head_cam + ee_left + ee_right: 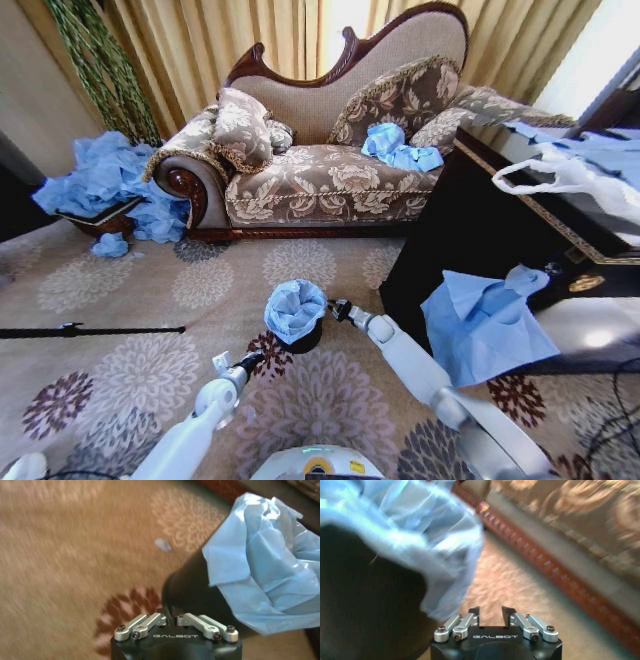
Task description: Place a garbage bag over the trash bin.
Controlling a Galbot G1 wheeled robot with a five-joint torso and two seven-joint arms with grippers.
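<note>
Crinkly garbage bag (295, 308) drapes the trash bin (305, 343); both hands narrow, empty.

The one legible text was the brand word "GALBOT", printed in pale capitals on the black housing at six o'clock in each wrist view, just beneath the metal finger linkages of the left gripper (171, 612) and of the right gripper (491, 610).
</note>
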